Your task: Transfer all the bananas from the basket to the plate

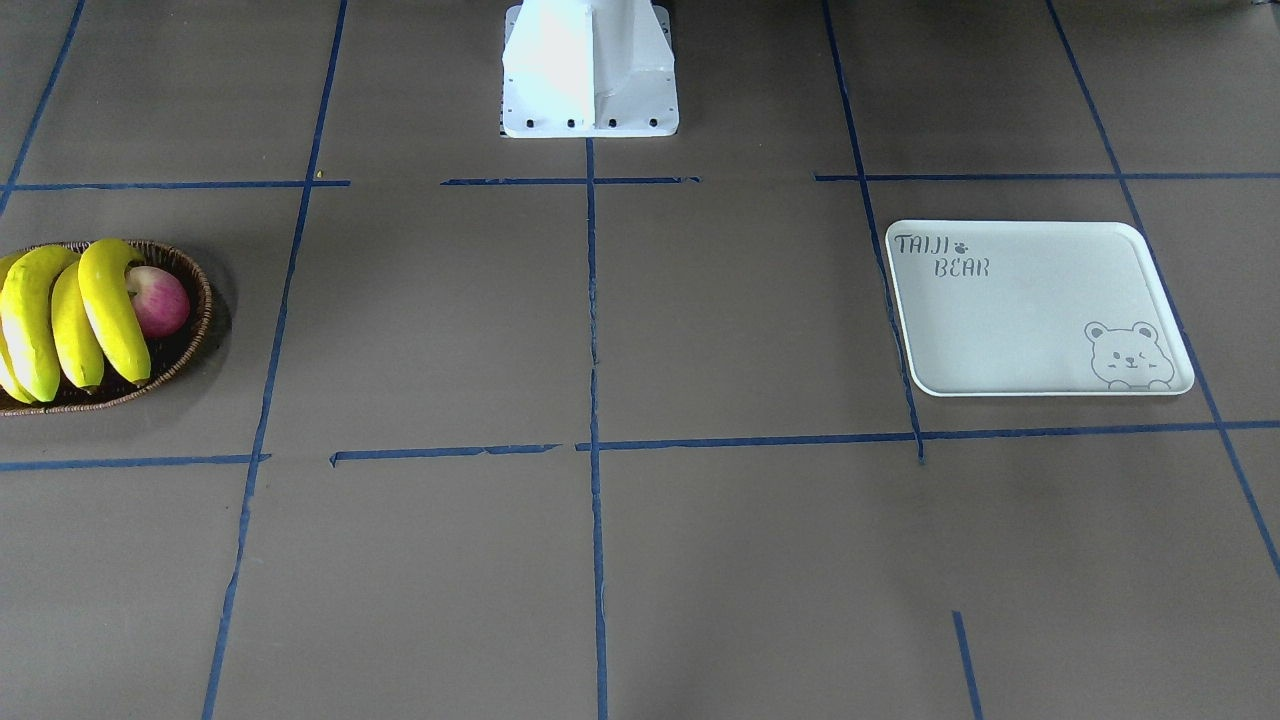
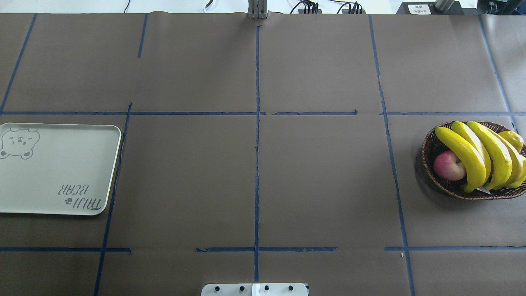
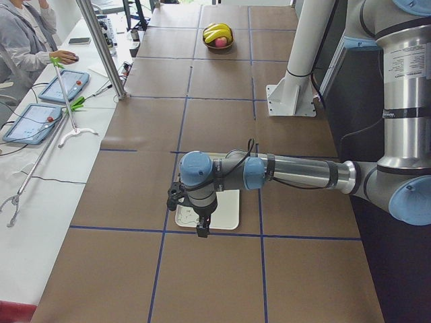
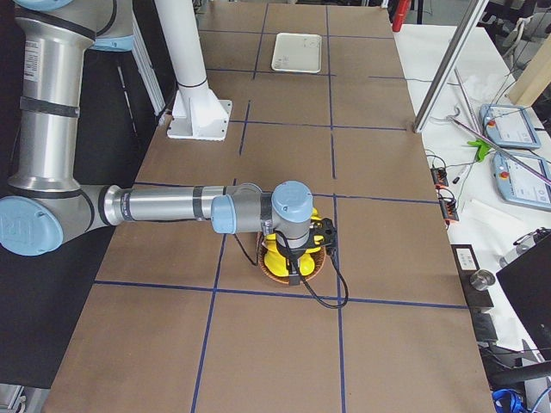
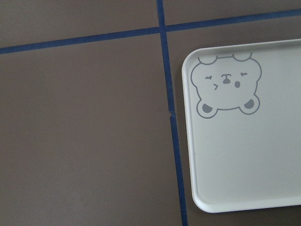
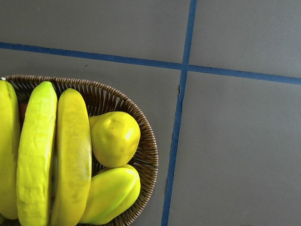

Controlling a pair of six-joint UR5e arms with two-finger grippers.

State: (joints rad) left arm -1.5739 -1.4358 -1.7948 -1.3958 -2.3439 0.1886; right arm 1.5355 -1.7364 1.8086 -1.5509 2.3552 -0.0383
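At the left, the plate (image 2: 61,172) lies bare on the desk (image 2: 320,185); no banana has been placed on it yet. The left gripper (image 3: 201,229) is held above the plate's bear corner. Its opening cannot be told from the side view, and no fruit is seen at it.

At the far right, well apart from the plate, the bananas (image 2: 481,154) are packed side by side, touching, in the wicker basket (image 2: 427,142). A red-pink apple (image 2: 448,165) is pressed against the nearest one, and a stubby yellow-green fruit (image 6: 114,139) is tucked in on the other side. The right gripper (image 4: 294,271) is poised over them, and its opening cannot be told either.

Several failures are judged likely. A neighbouring banana or the apple could be dragged out when one banana is lifted from so tight a row. The light basket could be shifted or tipped. A glossy, curved skin could be lost from a narrow grasp during the long carry across the desk.
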